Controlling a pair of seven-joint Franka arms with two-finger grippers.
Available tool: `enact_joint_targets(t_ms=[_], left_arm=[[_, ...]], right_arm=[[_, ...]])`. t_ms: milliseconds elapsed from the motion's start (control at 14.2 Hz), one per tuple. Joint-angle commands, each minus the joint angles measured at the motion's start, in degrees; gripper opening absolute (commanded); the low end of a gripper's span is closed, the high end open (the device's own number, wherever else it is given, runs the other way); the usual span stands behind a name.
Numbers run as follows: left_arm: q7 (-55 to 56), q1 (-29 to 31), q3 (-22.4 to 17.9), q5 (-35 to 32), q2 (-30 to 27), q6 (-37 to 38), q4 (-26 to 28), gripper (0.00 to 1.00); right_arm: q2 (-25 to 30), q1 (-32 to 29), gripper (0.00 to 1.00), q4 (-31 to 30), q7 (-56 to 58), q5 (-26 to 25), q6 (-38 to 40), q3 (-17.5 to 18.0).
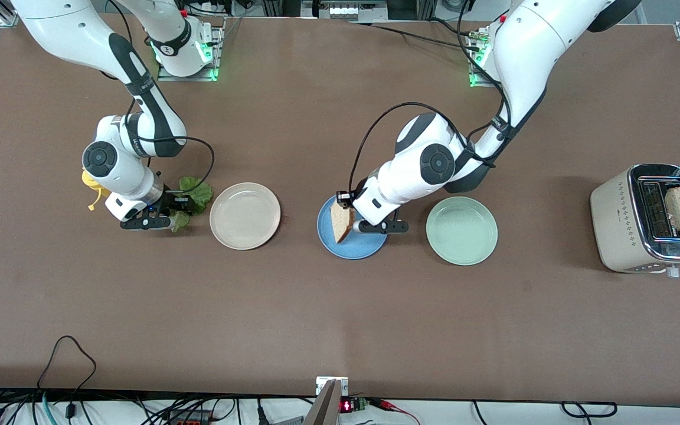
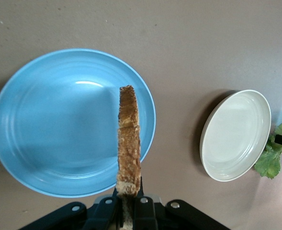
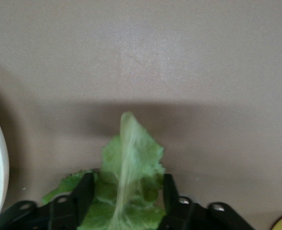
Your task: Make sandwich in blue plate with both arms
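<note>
Left gripper (image 2: pixel 127 203) pinching bread slice (image 2: pixel 129 143) over blue plate (image 2: pixel 45 124).

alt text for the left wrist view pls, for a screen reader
The left gripper holds a bread slice on edge over the empty blue plate on the brown table. Beside the blue plate lies a cream-white plate, with a green lettuce leaf at its edge.

High front camera faces both arm bases across the table (image 1: pixel 340 319); each wrist camera looks down close past its own tool, the left sharing the cream plate (image 2: pixel 236 135) with it.
</note>
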State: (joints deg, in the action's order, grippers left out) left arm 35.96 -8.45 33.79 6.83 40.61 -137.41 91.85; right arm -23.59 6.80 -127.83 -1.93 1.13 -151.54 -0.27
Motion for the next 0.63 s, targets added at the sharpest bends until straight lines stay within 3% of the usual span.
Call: enact_joint_targets(t_ms=[0, 70, 141, 281, 352, 563], left_arm=[[0.34, -0.51, -0.22, 1.35, 0.44, -1.36, 0.35, 0.03], [0.08, -0.51, -0.31, 1.35, 0.7, -1.28, 0.35, 0.09], [-0.27, -0.51, -0.31, 1.35, 0.96, -1.28, 0.43, 0.29], [-0.45, -0.25, -0.57, 1.35, 1.05, -1.19, 0.44, 0.93], [-0.54, 0.27, -0.57, 1.35, 0.97, -0.67, 0.44, 1.0], [-0.71, 2.2, -0.83, 1.0, 0.88, -0.22, 1.31, 1.0]], right_arm=[[-0.23, -0.38, 0.16, 0.22, 0.78, 0.37, 0.11, 0.19], [-0.23, -0.29, 0.08, 0.22, 0.87, 0.37, 0.11, 0.19], [-0.23, -0.38, 0.06, 0.3, 0.96, 0.37, 0.11, 0.19], [-0.06, -0.29, 0.02, 0.57, 1.13, 0.37, 0.2, 0.19], [0.29, -0.29, 0.0, 0.83, 1.22, 0.37, 0.37, 0.19], [1.08, -0.2, 0.0, 3.63, 1.22, 0.37, 5.62, 0.19]])
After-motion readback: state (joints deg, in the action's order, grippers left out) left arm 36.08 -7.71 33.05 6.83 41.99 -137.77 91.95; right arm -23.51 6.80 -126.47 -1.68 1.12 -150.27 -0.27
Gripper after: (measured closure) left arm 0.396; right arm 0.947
